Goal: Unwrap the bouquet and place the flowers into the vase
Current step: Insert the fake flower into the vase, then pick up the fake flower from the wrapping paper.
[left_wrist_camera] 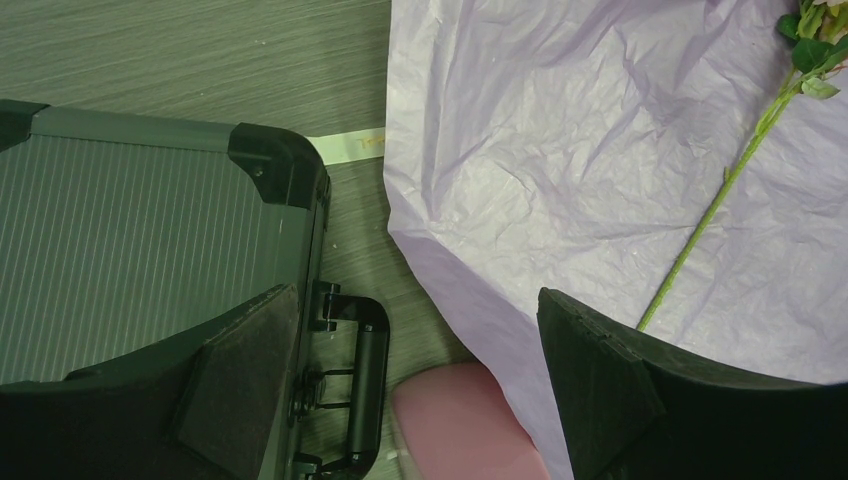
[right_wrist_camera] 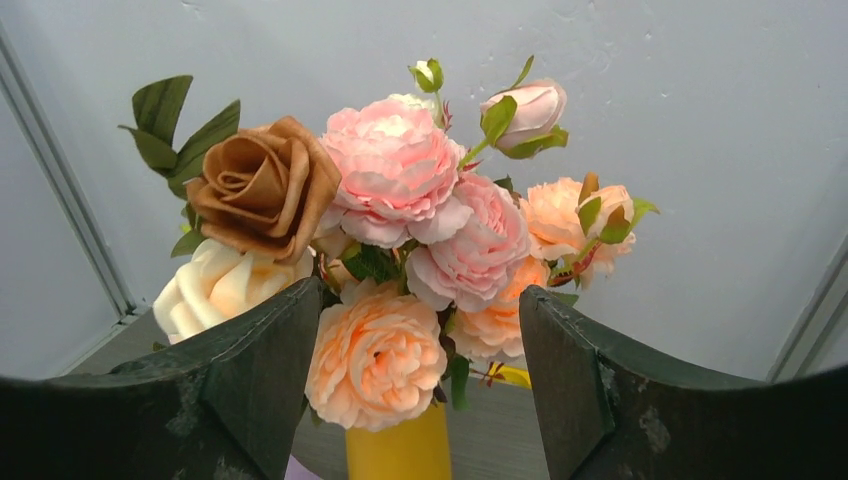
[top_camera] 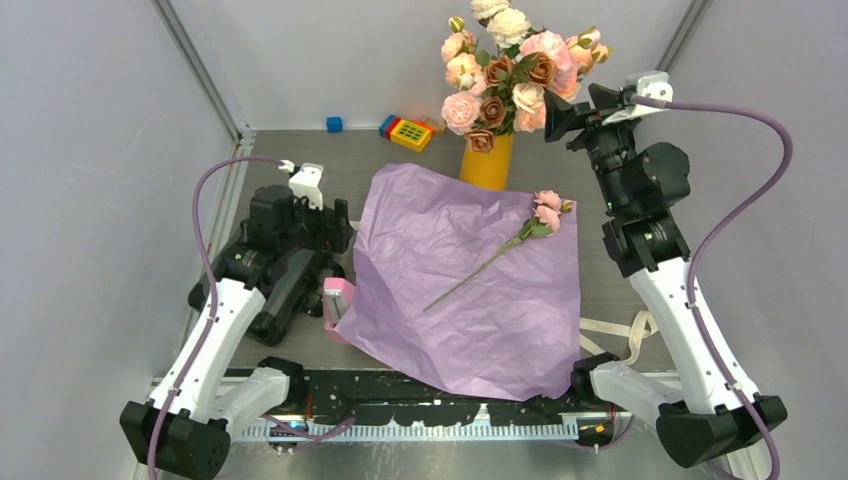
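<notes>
The right gripper (top_camera: 560, 118) is raised at the back right. Its fingers are spread wide with nothing clamped between them, and it points at the flowers (top_camera: 505, 70) from just beside their heads. In its own camera the pink, peach and brown roses fill the gap between the two fingers (right_wrist_camera: 250, 370) (whether a petal brushes a pad cannot be told). These flowers stand upright in the yellow vase (top_camera: 487, 165). The vase sits at the far edge of the paper (top_camera: 470, 300), a crinkled lilac sheet spread flat across the middle of the table (top_camera: 600, 290). One stem (top_camera: 500, 255) with a pink rose lies loose on the sheet, its head toward the vase and its bare end toward the near left. A beige ribbon (top_camera: 625, 335) lies on the table by the sheet's near right corner.

The left gripper (left_wrist_camera: 415, 300) hangs well above the table at the sheet's left edge, also spread wide and holding nothing. Below it lie a black case (left_wrist_camera: 150, 230) and a pink object (left_wrist_camera: 460, 420), the latter right at the paper's edge. Toy blocks (top_camera: 408, 131) sit at the back, left of the vase.
</notes>
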Controlling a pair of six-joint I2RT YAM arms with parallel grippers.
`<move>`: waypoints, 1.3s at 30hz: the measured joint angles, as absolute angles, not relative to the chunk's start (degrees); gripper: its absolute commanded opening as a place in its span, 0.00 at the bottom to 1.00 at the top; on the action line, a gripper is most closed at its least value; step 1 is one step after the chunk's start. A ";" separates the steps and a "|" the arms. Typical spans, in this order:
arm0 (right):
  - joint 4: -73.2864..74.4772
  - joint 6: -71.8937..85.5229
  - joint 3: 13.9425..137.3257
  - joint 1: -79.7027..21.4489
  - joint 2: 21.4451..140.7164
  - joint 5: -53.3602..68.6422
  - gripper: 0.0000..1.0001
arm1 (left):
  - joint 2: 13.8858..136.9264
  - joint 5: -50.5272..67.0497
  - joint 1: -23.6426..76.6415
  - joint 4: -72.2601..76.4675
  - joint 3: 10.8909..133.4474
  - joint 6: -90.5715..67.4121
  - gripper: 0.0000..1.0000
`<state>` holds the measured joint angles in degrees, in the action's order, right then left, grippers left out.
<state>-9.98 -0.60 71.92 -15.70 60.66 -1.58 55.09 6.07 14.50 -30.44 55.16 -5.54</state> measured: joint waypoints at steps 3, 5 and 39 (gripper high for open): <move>-8.97 -0.54 70.15 -15.70 58.17 -1.63 0.78 | 55.09 6.07 14.50 -30.44 55.16 -5.56 0.92; -8.29 -0.54 69.49 -15.70 56.84 -1.67 0.78 | 55.09 6.07 14.50 -30.44 55.13 -5.56 0.92; 21.52 31.51 52.93 -15.31 46.54 -26.79 0.77 | 53.89 3.62 14.50 -30.30 54.83 -5.41 0.92</move>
<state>21.52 31.51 52.93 -15.31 46.54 -26.79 53.89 3.62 14.50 -30.30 54.83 -5.41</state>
